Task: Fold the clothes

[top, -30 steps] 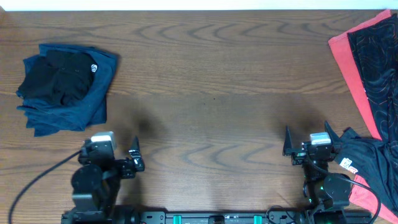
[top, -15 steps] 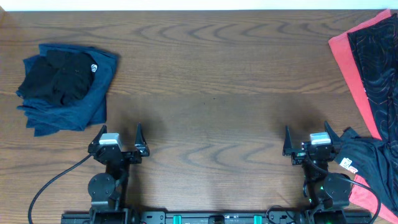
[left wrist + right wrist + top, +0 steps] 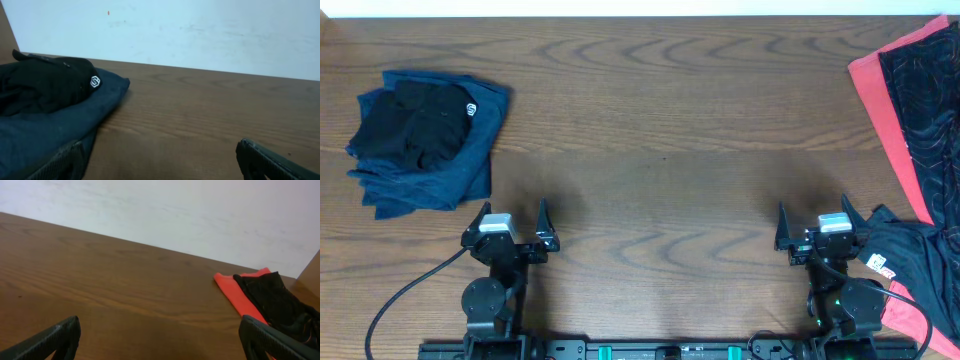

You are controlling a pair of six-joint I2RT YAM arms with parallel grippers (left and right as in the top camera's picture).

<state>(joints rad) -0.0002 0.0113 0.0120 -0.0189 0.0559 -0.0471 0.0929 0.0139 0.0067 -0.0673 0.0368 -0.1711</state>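
A crumpled black garment (image 3: pixel 415 125) with a small white round logo (image 3: pixel 472 109) lies on a dark-blue garment (image 3: pixel 445 170) at the far left. At the right edge lies a coral-red garment (image 3: pixel 882 105) with a black patterned one (image 3: pixel 925 100) on top. My left gripper (image 3: pixel 513 212) stands open and empty near the front edge, just right of the blue pile (image 3: pixel 45 130). My right gripper (image 3: pixel 813 212) is open and empty too, with another black garment (image 3: pixel 910 250) beside it. The left wrist view shows the black garment (image 3: pixel 40 82) ahead on the left.
Bare wooden table (image 3: pixel 660 140) stretches between the two piles. A white wall (image 3: pixel 165 210) rises behind the far edge. A small white tag (image 3: pixel 877 264) lies on the black cloth by my right arm. In the right wrist view the coral-red garment (image 3: pixel 235 292) lies ahead on the right.
My left arm turned slightly and moved a little forward, its fingers now pointing away from the base. The right arm and the clothes have not moved.
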